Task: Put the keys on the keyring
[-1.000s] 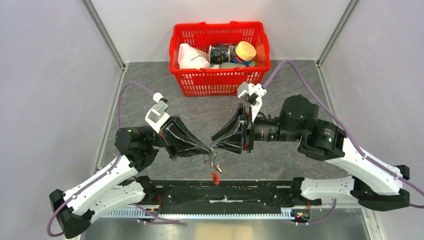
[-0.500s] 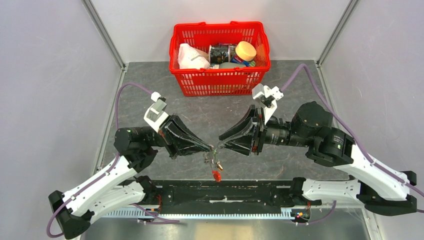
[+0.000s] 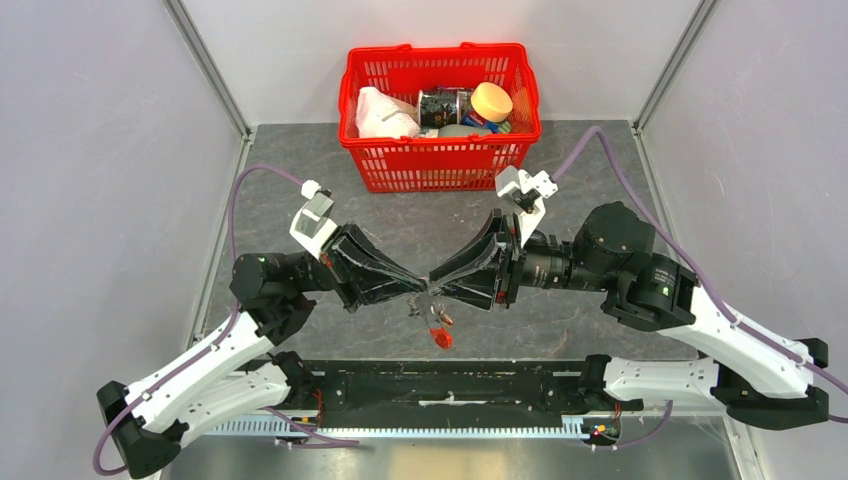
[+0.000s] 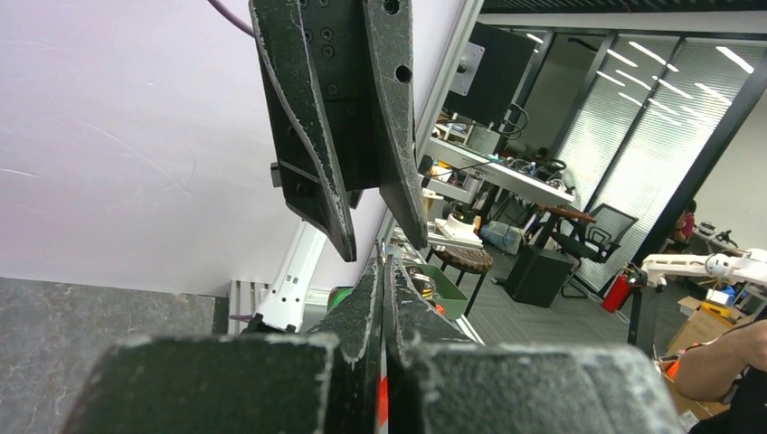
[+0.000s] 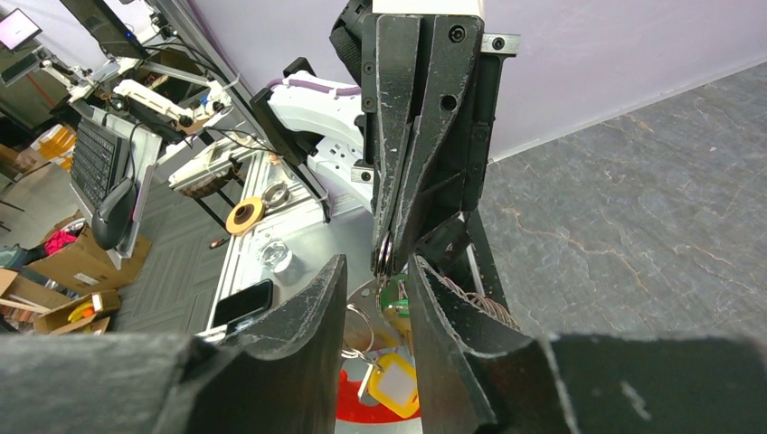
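Upper centre of top view: red mesh basket (image 3: 437, 165) standing on grey stone-patterned tabletop (image 3: 400, 215), holding white bag (image 3: 383, 115), dark can (image 3: 440, 105), yellow-lidded jar (image 3: 491, 101). Bottom edge: black rail (image 3: 450, 385).

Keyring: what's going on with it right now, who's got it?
The left end effector is shut on the keyring, pinching its thin metal ring and holding it up over the table. The keys and the red loop hang below. The right end effector is open, tips close against the left one's, gripping nothing that I can see.
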